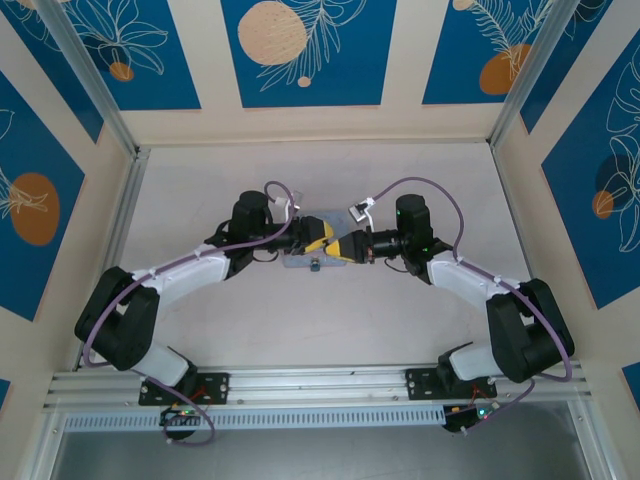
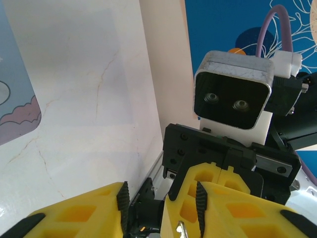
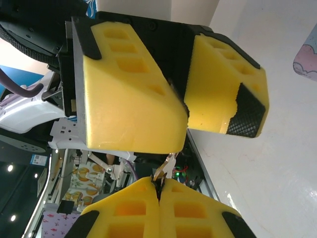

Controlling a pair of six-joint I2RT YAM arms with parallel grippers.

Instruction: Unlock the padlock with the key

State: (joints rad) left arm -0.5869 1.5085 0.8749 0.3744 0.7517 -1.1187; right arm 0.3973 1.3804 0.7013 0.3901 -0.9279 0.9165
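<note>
Both grippers meet tip to tip at the table's middle. My right gripper is shut on the key, a thin metal strip that sticks out of its yellow fingertips. The key's tip also shows in the left wrist view, between the left pads. My left gripper stands open, its jaws apart around the right gripper's fingertips and the key, with a gap at the left pad. A tiny teal speck on the tin below looks like the padlock; I cannot tell for sure.
A pale blue tin lies flat on the white table under the two grippers. Cream and blue patterned walls close in the back and sides. An aluminium rail runs along the near edge by the arm bases.
</note>
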